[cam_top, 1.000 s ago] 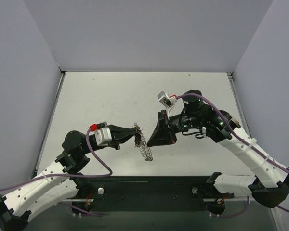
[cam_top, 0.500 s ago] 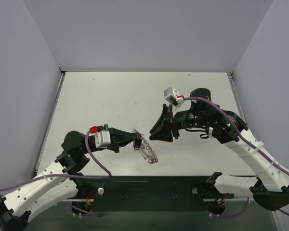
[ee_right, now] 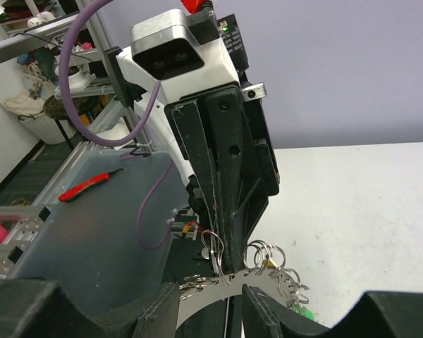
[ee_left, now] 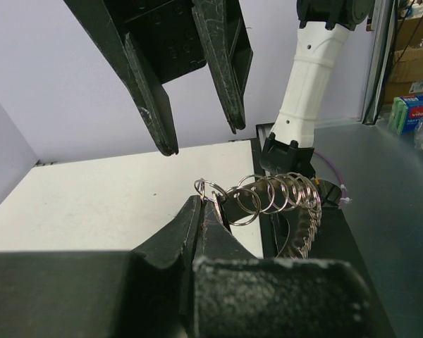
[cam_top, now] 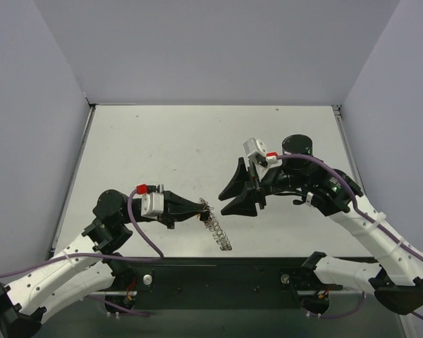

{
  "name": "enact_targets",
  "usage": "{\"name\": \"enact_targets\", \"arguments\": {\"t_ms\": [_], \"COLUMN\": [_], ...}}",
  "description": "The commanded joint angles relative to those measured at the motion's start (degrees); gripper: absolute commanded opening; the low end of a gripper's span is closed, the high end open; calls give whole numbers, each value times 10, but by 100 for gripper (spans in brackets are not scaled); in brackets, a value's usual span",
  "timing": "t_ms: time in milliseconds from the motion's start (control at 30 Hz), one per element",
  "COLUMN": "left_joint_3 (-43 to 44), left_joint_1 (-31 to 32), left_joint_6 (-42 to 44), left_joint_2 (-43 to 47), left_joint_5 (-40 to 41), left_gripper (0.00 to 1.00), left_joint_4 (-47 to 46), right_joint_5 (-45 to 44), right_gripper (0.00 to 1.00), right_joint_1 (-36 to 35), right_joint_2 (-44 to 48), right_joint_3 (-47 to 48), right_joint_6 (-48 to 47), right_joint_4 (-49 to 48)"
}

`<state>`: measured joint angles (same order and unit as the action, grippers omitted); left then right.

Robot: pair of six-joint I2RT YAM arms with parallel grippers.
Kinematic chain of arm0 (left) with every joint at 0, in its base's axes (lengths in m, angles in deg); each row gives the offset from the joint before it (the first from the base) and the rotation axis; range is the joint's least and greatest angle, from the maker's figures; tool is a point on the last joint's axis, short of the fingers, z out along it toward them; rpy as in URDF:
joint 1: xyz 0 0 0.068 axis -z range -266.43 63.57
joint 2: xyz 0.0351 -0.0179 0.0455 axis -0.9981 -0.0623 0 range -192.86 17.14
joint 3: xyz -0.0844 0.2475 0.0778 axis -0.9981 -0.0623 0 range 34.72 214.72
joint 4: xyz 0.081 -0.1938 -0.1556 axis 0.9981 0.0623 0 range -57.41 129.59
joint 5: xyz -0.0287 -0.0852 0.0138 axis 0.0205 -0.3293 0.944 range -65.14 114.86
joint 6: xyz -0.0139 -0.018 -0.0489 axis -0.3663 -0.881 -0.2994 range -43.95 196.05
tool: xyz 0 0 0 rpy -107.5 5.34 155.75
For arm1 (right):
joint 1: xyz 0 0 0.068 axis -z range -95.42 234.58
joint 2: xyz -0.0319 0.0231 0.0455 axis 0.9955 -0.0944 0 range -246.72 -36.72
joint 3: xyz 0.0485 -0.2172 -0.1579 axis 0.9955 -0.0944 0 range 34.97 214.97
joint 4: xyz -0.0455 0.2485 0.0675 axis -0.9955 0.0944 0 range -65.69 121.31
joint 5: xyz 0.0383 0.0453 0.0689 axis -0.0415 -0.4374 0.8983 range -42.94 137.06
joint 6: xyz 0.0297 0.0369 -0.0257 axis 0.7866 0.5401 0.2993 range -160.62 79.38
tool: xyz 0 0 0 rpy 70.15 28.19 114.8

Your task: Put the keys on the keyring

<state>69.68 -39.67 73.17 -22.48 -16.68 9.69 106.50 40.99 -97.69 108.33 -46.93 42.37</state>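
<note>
The left gripper point(cam_top: 198, 209) keeps nothing loose: its two black fingers are pressed together on one thin wire loop at the end of the large silver metal keyring with a coil-like rim point(cam_top: 216, 227). In the top view the keyring hangs from these fingertips toward 5 o'clock. It is above the white table point(cam_top: 148, 141), close to the table's edge at 6 o'clock.

In the left wrist view, a row of small wire rings point(ee_left: 278, 198) stands along the keyring, going from the pinched loop toward 3 o'clock. The toothed rim curves down at 4 o'clock.

The right gripper point(cam_top: 221, 203) is at 2 o'clock from the left fingertips, near them but not touching. Its two black fingers stand apart and nothing is between them. In the left wrist view they point down from 12 o'clock, above the pinched loop, with clear space to the keyring.

In the right wrist view a green-headed key point(ee_right: 300, 308) shows at 4 o'clock of the bundle, among the small rings. The other keys are too small or too hidden to tell, and I cannot tell if any of them is already on the keyring.
</note>
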Motion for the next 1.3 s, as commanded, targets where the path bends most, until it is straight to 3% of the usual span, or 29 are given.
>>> {"name": "enact_targets", "arguments": {"t_ms": [0, 400, 700, 1100, 1267], "left_joint_3": [41, 38, 37, 35, 37], "left_joint_1": [0, 0, 0, 0, 0], "left_joint_6": [-12, -18, -18, -20, -22], "left_joint_2": [0, -6, -5, -6, -7], "left_joint_5": [-14, -7, 0, 8, 7], "left_gripper": [0, 0, 0, 0, 0], "left_joint_4": [-36, -49, -52, -68, -70], "right_joint_5": [28, 14, -8, -18, -26], "right_gripper": [41, 36, 24, 25, 20], "right_joint_1": [-11, -33, -33, -34, -34], "right_joint_2": [2, -41, -40, -34, -38], "right_joint_3": [-1, 9, 1, -9, -4], "right_joint_6": [-17, -3, 2, 5, 7], "right_joint_4": [-49, -56, -53, -43, -37]}}
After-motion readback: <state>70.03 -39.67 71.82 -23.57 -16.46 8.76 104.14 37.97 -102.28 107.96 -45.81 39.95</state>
